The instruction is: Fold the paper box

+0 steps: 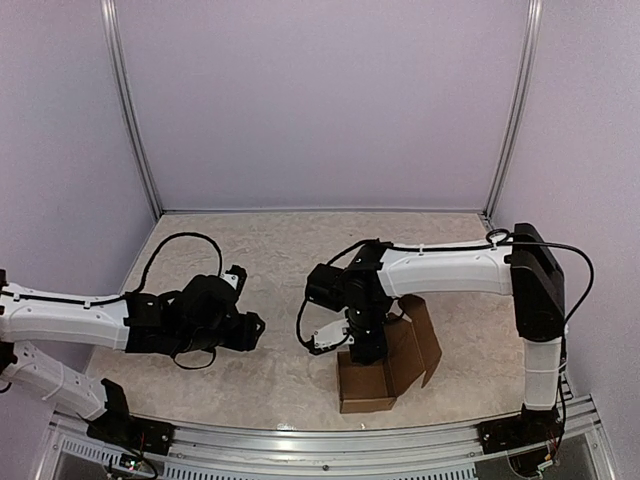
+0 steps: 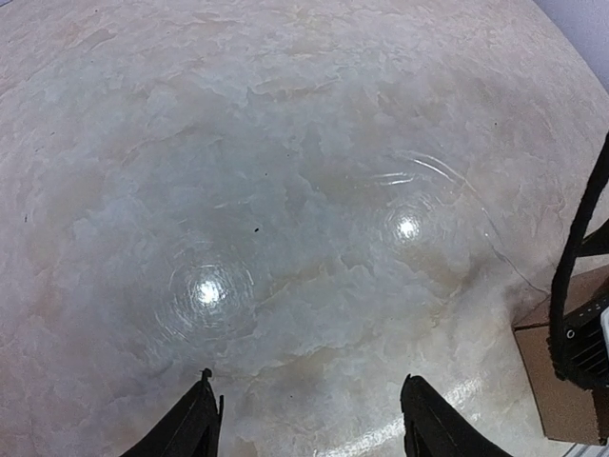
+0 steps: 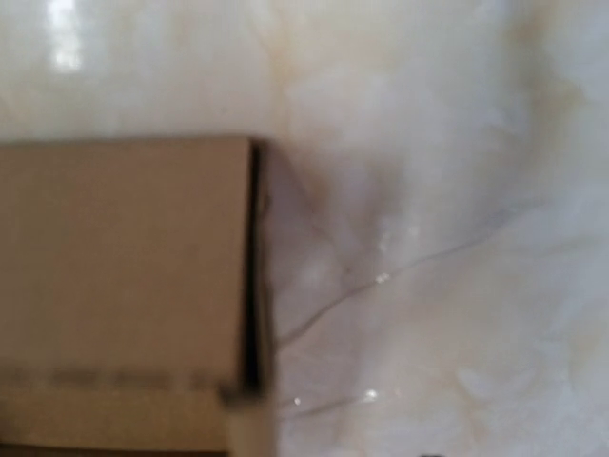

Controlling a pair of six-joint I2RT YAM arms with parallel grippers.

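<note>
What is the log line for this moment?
paper box: partly folded, flaps open | left claw: open, above table | right claw: over paper box, grip unclear

No legible text, label, brand, number or sign in any of the three views. The paper box (image 1: 366,390) shows plain brown faces. A faint dashed mark along its edge in the right wrist view is too blurred to read.

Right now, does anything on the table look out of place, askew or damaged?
Nothing looks spilled or damaged. The paper box is only half folded: its flaps splay open toward the right, not closed.
</note>
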